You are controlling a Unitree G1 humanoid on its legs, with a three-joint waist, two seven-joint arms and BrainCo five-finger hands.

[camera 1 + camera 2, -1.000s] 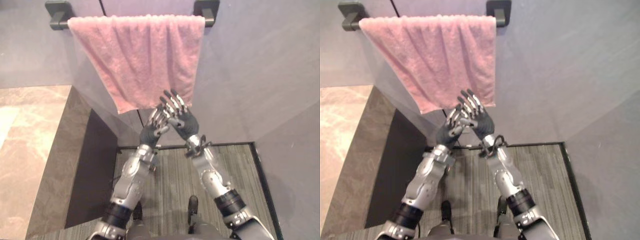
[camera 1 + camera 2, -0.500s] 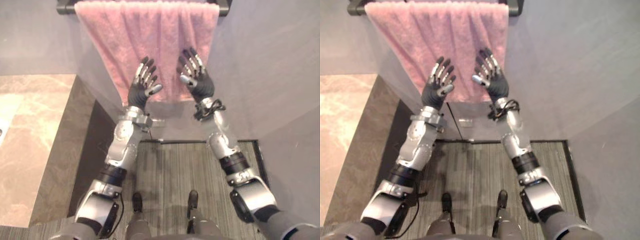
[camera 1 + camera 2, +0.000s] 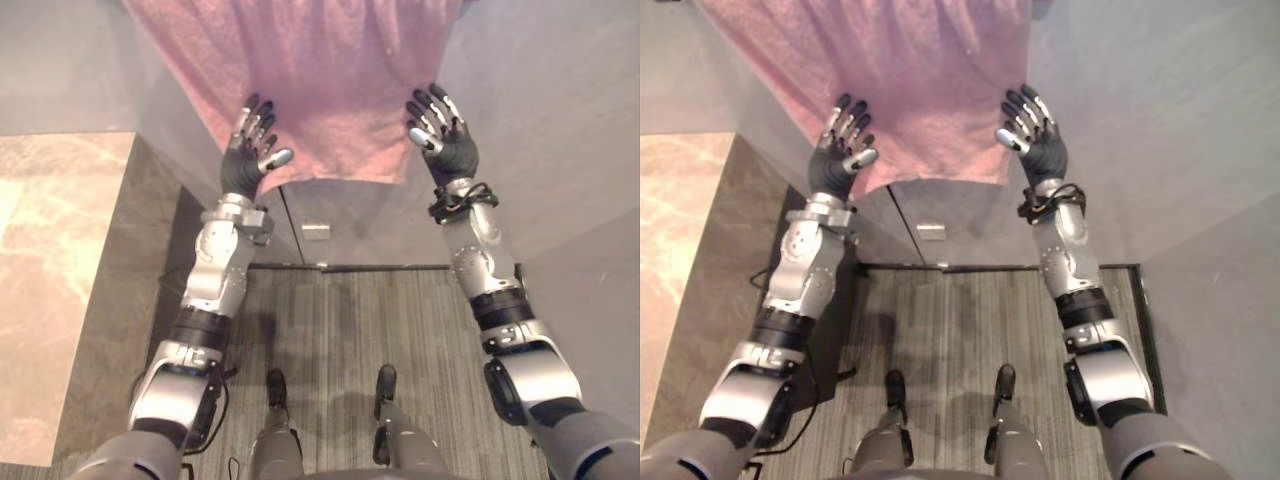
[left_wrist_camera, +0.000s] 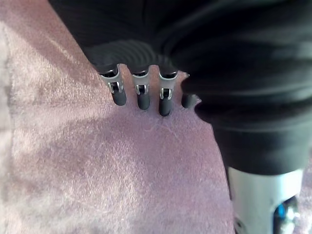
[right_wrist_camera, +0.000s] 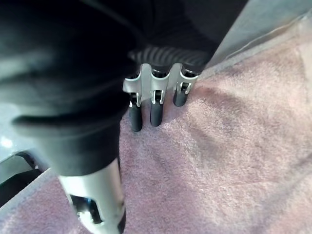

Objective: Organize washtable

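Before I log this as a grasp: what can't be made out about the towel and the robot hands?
1. Pink towel: its top, and what holds it, cut off by both eye views' upper edge.
2. Left robot hand and right robot hand: fingers straight; whether the tips touch the cloth is unclear, wrist views included.
3. Marble counter: cut by the left edge.

A second ago both hands were close together, almost touching, just under the lower edge of the pink towel (image 3: pixel 330 90). Since then they have moved apart. The left hand (image 3: pixel 243 165) is now before the towel's lower left corner and the right hand (image 3: pixel 450 150) at its right edge (half a second ago they stood nearer to each other). The camera has also shifted, so the towel sits higher in the head views.
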